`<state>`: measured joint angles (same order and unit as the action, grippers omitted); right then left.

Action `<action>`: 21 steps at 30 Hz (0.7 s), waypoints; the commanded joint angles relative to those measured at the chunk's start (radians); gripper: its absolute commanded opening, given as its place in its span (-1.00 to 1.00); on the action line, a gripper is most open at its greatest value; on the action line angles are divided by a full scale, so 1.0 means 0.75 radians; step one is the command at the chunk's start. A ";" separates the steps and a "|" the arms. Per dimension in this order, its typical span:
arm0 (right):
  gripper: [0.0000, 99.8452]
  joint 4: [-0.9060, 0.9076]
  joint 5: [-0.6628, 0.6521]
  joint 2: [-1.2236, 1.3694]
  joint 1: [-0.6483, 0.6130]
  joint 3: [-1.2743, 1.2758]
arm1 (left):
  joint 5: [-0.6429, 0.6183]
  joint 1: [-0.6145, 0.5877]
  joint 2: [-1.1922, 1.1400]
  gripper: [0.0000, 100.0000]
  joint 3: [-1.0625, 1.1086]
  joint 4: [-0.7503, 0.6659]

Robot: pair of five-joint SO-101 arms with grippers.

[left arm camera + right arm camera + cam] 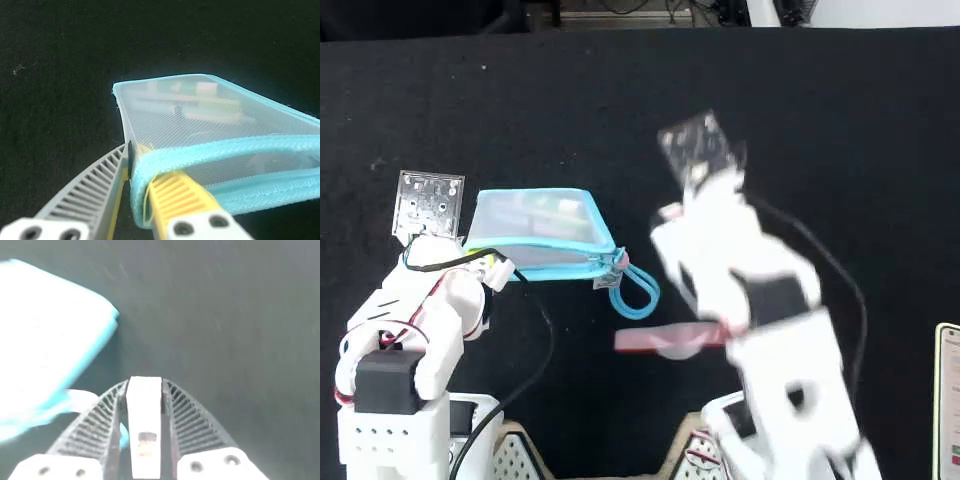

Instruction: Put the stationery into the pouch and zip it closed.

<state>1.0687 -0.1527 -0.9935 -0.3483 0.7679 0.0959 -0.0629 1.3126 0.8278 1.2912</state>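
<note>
Nearest the lens in the left wrist view, the left gripper [136, 161] has its jaws clamped on the blue-trimmed corner of the pouch [200, 125], probably to hold it in place while the other arm works. The pouch is held up above the black table [820, 120] in front of the left arm, with its loop [636, 291] trailing toward the right arm. Close beside that loop, the right gripper [145, 382] pinches a white block [145, 425] between its jaws; this is likely an eraser bound for the pouch. Pale stationery [210, 111] shows through the mesh, too faint to name. I cannot tell whether the zip is open. In the high view the right arm is blurred, and a pinkish streak [670, 338] beside it is impossible to identify.
</note>
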 commanded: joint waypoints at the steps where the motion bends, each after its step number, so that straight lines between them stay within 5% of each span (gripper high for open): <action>1: -0.98 -0.113 0.002 -0.386 -0.184 0.085 | 0.014 -0.015 0.008 -0.94 -0.015 0.006; 10: -0.98 -0.483 0.084 -0.873 -0.528 0.396 | 0.014 -0.015 0.008 -0.94 -0.015 0.006; 21: -0.98 -1.078 0.198 -0.901 -0.544 0.744 | 0.014 -0.015 0.008 -0.94 -0.015 0.004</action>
<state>0.3966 -0.0391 -1.6579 -0.7503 1.2881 0.0959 -0.0629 1.3142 0.8278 1.2912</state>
